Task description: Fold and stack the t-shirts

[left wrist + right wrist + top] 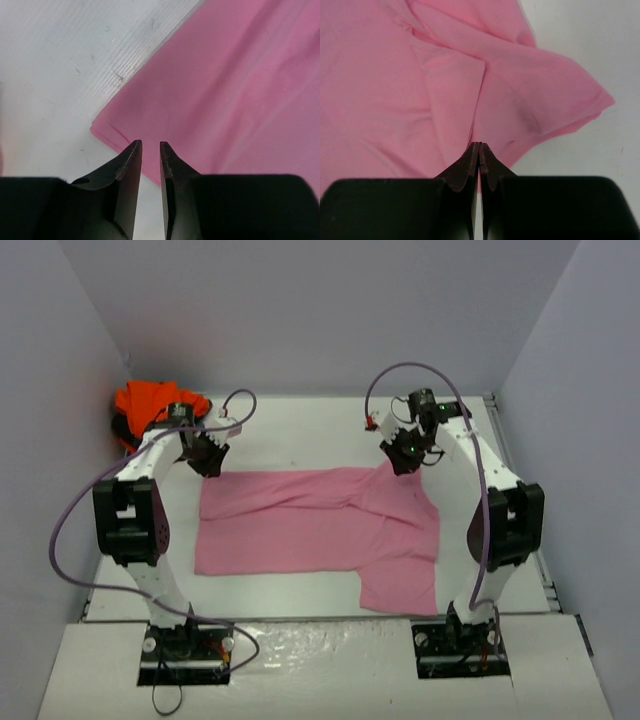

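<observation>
Pink t-shirt (300,525) lies flat (orange t-shirt (148,400) far-left); right gripper (479,145) shut above pink cloth, left gripper (150,145) parted

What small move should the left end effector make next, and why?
Probably lower the left end effector onto the corner of the pink t-shirt and close: its fingers stand slightly apart at that corner, while the right end effector seems shut above the cloth.

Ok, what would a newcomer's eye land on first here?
The pink t-shirt sprawled across the middle of the table, rumpled on its right side. Then the orange t-shirt bunched in the far-left corner. The right gripper is shut above the pink cloth's far-right edge; the left gripper hangs slightly open over its far-left corner.
</observation>
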Tool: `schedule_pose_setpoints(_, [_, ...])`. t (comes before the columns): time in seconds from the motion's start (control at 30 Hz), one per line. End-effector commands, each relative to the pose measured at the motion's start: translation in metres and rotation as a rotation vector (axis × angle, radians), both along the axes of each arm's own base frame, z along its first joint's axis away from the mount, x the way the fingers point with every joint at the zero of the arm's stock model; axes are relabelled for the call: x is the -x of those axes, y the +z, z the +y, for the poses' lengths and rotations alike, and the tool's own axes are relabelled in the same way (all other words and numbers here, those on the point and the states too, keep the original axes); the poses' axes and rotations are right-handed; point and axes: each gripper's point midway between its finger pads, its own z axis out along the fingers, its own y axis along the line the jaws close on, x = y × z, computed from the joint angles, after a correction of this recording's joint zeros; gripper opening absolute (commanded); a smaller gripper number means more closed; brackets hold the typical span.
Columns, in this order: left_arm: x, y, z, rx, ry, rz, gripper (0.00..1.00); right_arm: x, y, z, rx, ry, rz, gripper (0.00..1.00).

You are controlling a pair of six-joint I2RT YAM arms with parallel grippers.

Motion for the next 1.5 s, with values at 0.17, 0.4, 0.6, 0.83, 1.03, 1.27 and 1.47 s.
schedule_pose_setpoints(0.17, [-0.046, 0.014, -0.030, -0.015, -0.079, -0.069, 0.00, -0.083, -0.026, 0.010, 0.091, -0.173, -0.071, 0.00])
schedule_pose_setpoints(0.4, [-0.055, -0.002, -0.035, -0.006, -0.089, -0.008, 0.00, -0.110, -0.054, 0.008, 0.151, -0.239, -0.053, 0.00])
schedule_pose_setpoints(0.6, [-0.048, -0.013, -0.034, -0.023, -0.103, 0.028, 0.00, -0.110, -0.071, 0.007, 0.175, -0.255, -0.023, 0.00])
schedule_pose_setpoints(0.83, [-0.047, -0.030, -0.029, -0.056, -0.104, 0.099, 0.00, -0.109, -0.079, 0.005, 0.217, -0.287, -0.013, 0.00])
schedule_pose_setpoints(1.03, [-0.039, -0.054, -0.016, -0.119, -0.095, 0.237, 0.00, -0.100, -0.093, 0.001, 0.249, -0.291, 0.030, 0.00])
schedule_pose_setpoints(1.27, [-0.037, -0.073, 0.002, -0.186, -0.043, 0.303, 0.00, -0.093, -0.113, -0.014, 0.333, -0.325, 0.063, 0.00])
schedule_pose_setpoints(1.47, [-0.033, -0.080, 0.021, -0.205, -0.004, 0.311, 0.00, -0.085, -0.128, -0.061, 0.486, -0.409, 0.079, 0.00])
